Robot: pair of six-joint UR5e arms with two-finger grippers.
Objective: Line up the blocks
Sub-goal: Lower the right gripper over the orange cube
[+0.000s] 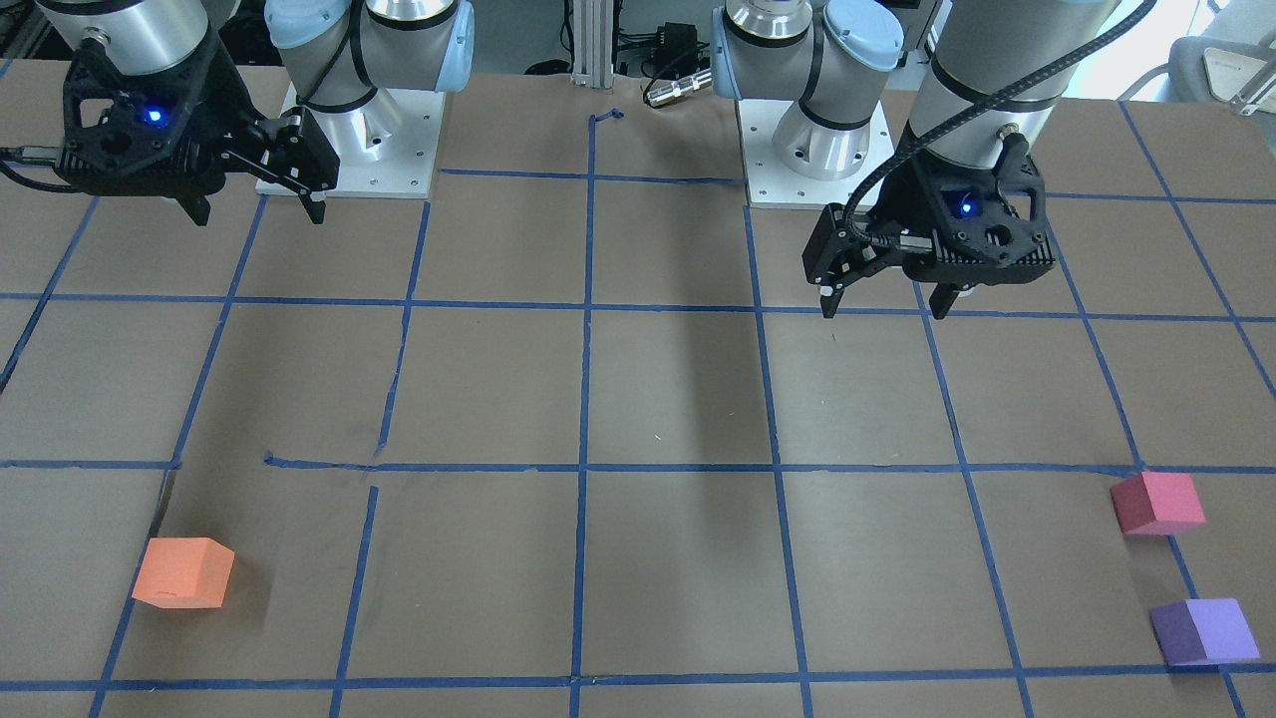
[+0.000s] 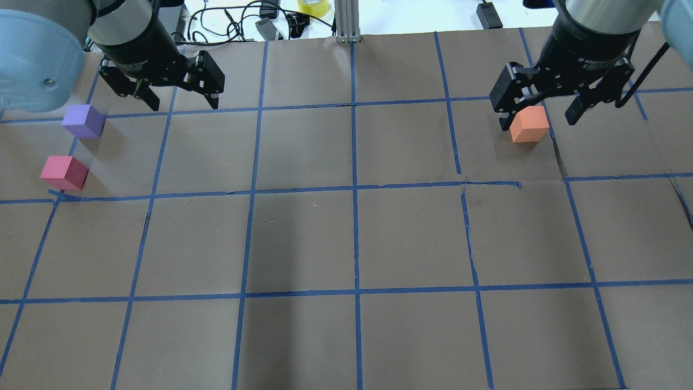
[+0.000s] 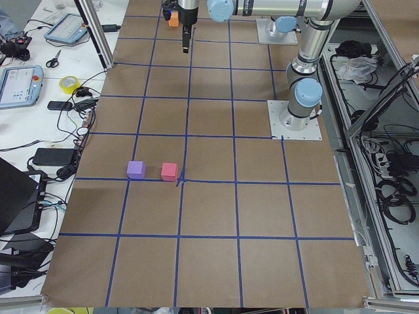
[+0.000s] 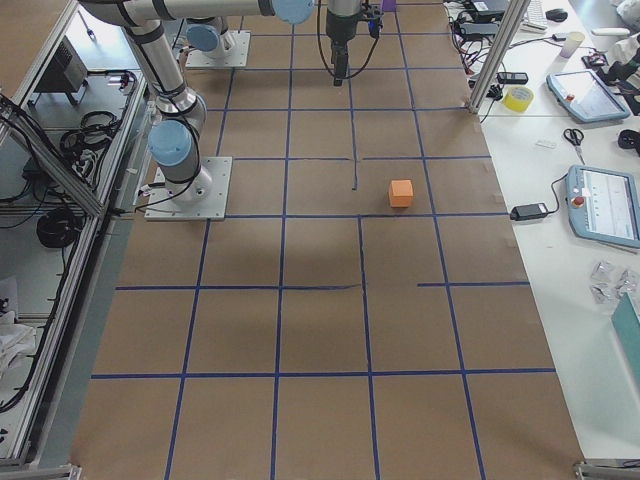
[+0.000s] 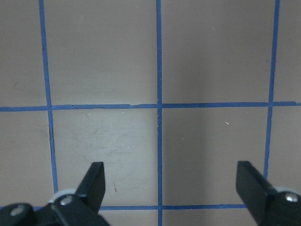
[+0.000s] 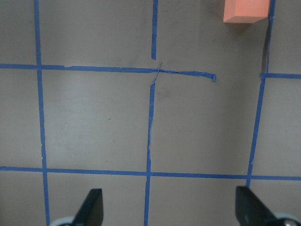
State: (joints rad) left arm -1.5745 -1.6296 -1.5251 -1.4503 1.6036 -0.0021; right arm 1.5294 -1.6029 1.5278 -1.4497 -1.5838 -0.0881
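The orange block (image 1: 184,571) lies on the robot's right side of the table, near the far edge; it also shows in the overhead view (image 2: 529,124) and at the top of the right wrist view (image 6: 247,10). The reddish-pink block (image 1: 1156,502) and the purple block (image 1: 1204,631) lie close together on the robot's left side (image 2: 64,172) (image 2: 83,120). My right gripper (image 1: 257,211) hangs open and empty, high above the table, short of the orange block. My left gripper (image 1: 885,304) hangs open and empty, away from the pink and purple blocks. The left wrist view shows only bare table between its fingers (image 5: 94,181).
The table (image 2: 303,244) is brown with a blue tape grid. The two arm bases (image 1: 349,150) (image 1: 817,150) stand at the robot's edge. Cables and a yellow tape roll (image 2: 313,6) lie beyond the far edge.
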